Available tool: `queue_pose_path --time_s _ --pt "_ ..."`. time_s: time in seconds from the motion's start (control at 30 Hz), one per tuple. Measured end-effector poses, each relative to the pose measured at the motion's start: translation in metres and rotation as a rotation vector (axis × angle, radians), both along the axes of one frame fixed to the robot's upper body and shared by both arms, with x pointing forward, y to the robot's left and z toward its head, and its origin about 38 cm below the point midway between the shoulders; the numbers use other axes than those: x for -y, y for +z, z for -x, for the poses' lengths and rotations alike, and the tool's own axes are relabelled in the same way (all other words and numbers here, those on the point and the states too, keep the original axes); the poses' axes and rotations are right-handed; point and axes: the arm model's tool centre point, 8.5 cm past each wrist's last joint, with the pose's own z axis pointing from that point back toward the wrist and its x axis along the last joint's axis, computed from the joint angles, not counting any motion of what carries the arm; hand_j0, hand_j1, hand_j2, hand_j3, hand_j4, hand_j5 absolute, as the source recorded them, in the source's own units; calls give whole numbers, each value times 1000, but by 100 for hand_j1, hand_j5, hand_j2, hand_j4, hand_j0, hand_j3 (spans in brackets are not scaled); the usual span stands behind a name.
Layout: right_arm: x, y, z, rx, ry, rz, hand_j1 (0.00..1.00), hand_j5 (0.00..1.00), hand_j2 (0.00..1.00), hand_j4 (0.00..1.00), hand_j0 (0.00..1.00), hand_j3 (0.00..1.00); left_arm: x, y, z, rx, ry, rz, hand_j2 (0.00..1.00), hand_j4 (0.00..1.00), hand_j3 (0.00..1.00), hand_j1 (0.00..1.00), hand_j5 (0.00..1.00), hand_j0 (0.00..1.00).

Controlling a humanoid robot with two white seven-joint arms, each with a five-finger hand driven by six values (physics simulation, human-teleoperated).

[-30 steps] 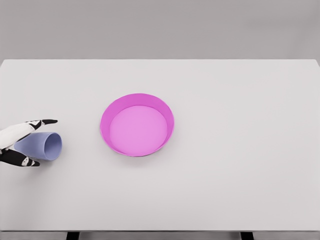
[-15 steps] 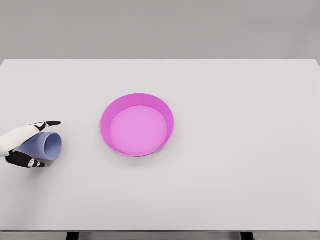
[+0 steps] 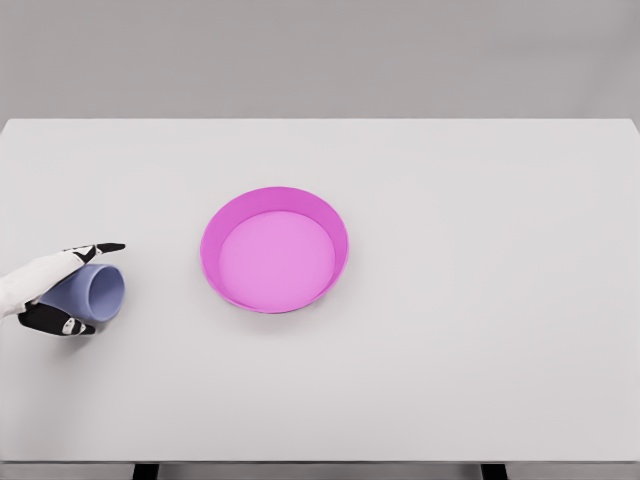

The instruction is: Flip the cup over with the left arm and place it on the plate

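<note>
The cup point(image 3: 90, 292), pale blue and lying on its side near the left edge of the table point(image 3: 480, 300), pointed its open mouth to the right, toward the pink plate point(image 3: 274, 249), which sat well apart from it near the middle. The left hand point(image 3: 50, 290) was reaching around the cup's body from the closed end, one finger laid along the top of the wall and the thumb curled under the near side, but the fingers had not yet closed on the cup. It looked small, light and stiff, with a smooth wall that could slide or roll out of a loose grip. Holding it around the middle of the wall seemed the sound choice, leaving the rim free for turning it upright. The right hand was out of view.
</note>
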Motion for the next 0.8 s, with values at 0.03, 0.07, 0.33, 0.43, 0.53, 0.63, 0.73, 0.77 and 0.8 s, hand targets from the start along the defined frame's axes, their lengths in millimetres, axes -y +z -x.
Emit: queue_pose_path --time_s 0.03,0.07,0.33,0.43,0.53,0.63,0.73,0.77,0.8 --pt "0 0 0 0 0 0 100 100 100 100 100 100 0 0 0 0 1 -1 100 100 100 100 100 100" --pt "0 0 0 0 0 0 100 100 100 100 100 100 0 0 0 0 0 -1 100 100 100 100 100 100" --pt "0 0 0 0 0 0 100 100 100 100 100 100 0 -2 1 -4 16 -12 89 89 89 89 89 89" --pt "0 0 0 0 0 0 100 100 100 100 100 100 0 -1 1 -4 18 -11 74 74 74 74 74 74" --pt "0 0 0 0 0 0 100 100 100 100 100 100 0 -1 1 -5 20 -9 74 74 74 74 74 74" --pt "0 0 0 0 0 0 100 100 100 100 100 100 -1 -1 0 -9 20 -6 74 74 74 74 74 74" --pt "0 0 0 0 0 0 100 100 100 100 100 100 -1 -1 0 -12 27 6 74 74 74 74 74 74" --pt "0 0 0 0 0 0 100 100 100 100 100 100 -1 -1 0 -14 30 15 74 74 74 74 74 74" --pt "0 0 0 0 0 0 100 100 100 100 100 100 -1 -1 0 -18 32 26 74 74 74 74 74 74"
